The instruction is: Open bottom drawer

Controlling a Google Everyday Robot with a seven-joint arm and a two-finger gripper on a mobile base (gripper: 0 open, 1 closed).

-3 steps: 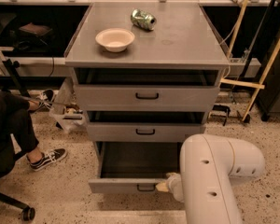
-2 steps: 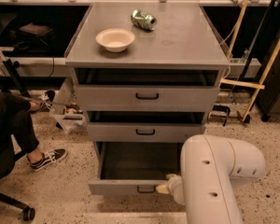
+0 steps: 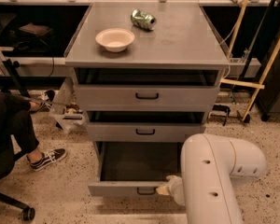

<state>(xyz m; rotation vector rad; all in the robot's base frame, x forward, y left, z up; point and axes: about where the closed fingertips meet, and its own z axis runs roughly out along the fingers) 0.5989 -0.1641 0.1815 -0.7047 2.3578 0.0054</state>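
Note:
The bottom drawer [image 3: 123,189] is the lowest of three grey drawers and stands pulled out, its dark inside showing and its small black bar handle [image 3: 146,191] on the front. My gripper [image 3: 164,188] is at the drawer front's right part, just right of the handle, at the end of my white arm [image 3: 214,171]. The arm hides most of the gripper. The mid-sized drawer [image 3: 144,131] and the widest top drawer [image 3: 147,96] above are also partly pulled out.
On the grey cabinet top [image 3: 177,41] stand a beige bowl [image 3: 115,39] and a lying green can [image 3: 143,19]. A seated person's leg and shoe [image 3: 46,157] are at the left, beside a chair wheel [image 3: 27,213]. Wooden poles [image 3: 266,69] lean at the right.

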